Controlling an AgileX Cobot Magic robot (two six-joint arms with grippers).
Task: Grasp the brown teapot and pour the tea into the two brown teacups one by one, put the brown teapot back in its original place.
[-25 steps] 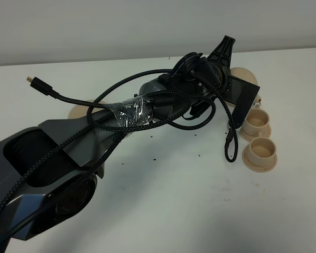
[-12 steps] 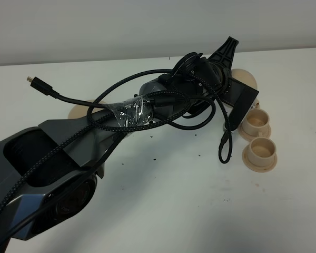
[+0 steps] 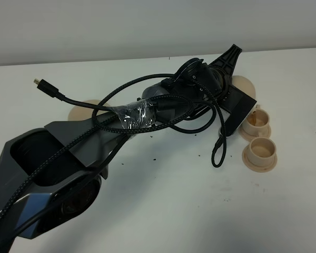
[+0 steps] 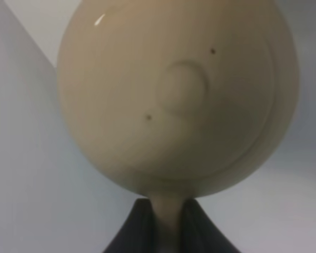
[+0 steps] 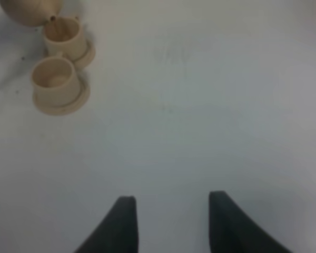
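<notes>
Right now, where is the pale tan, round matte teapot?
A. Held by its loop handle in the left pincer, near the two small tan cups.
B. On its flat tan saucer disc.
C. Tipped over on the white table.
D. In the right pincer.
A: the left pincer is shut on the handle of the pale tan teapot, whose spout is by one small tan cup, while the right pincer stands open and empty.
</notes>
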